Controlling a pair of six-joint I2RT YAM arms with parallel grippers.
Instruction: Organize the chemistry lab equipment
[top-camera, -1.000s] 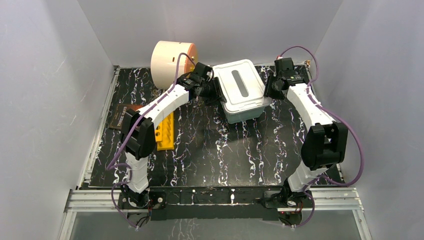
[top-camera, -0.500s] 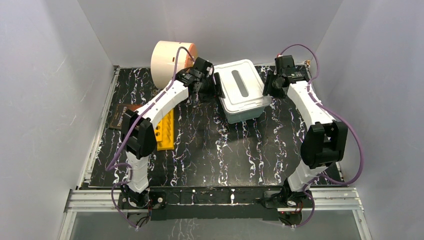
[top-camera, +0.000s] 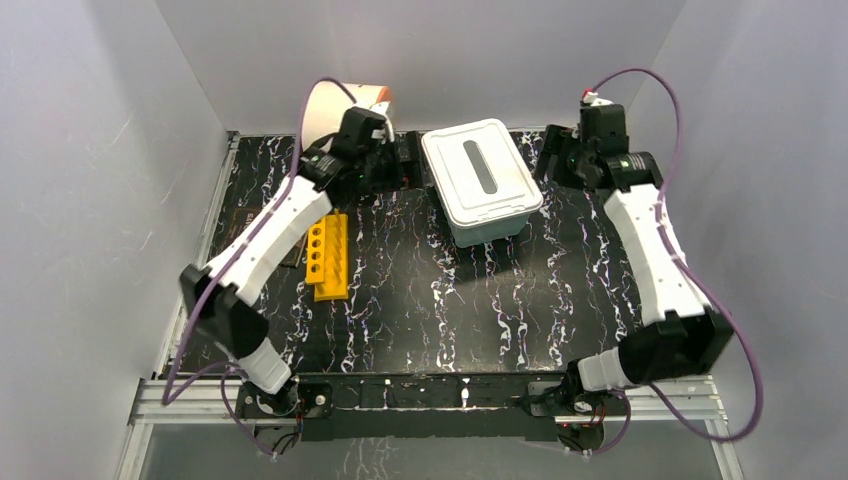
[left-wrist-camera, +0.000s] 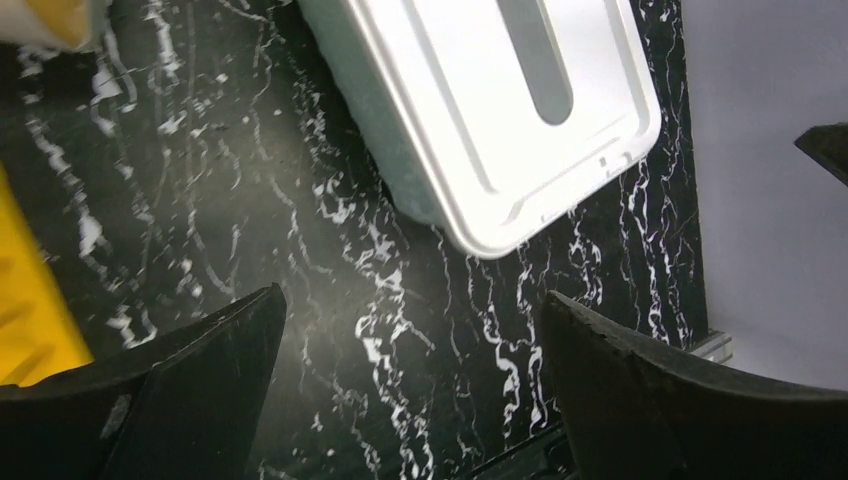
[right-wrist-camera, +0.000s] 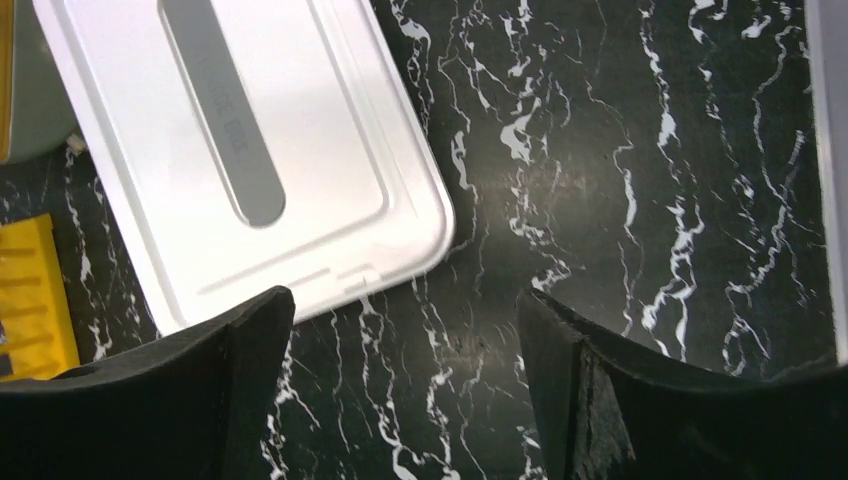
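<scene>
- Yellow tube rack (top-camera: 328, 257): one, lying flat on the left half of the bench (top-camera: 420, 300), nearer the left edge.
- White lidded box (top-camera: 480, 180): one, lid on, at the middle of the back edge.
- Cream drum (top-camera: 322, 112): one, back left corner.
- Left pincer (left-wrist-camera: 412, 298): released, empty, just left of the box.
- Right pincer (right-wrist-camera: 405, 295): released, empty, just right of the box.

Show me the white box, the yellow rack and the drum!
white box (top-camera: 510, 180): top view, on the lid beside its grey slot.
yellow rack (top-camera: 330, 258): top view, middle of its top face.
drum (top-camera: 322, 118): top view, on its cream side wall.
</scene>
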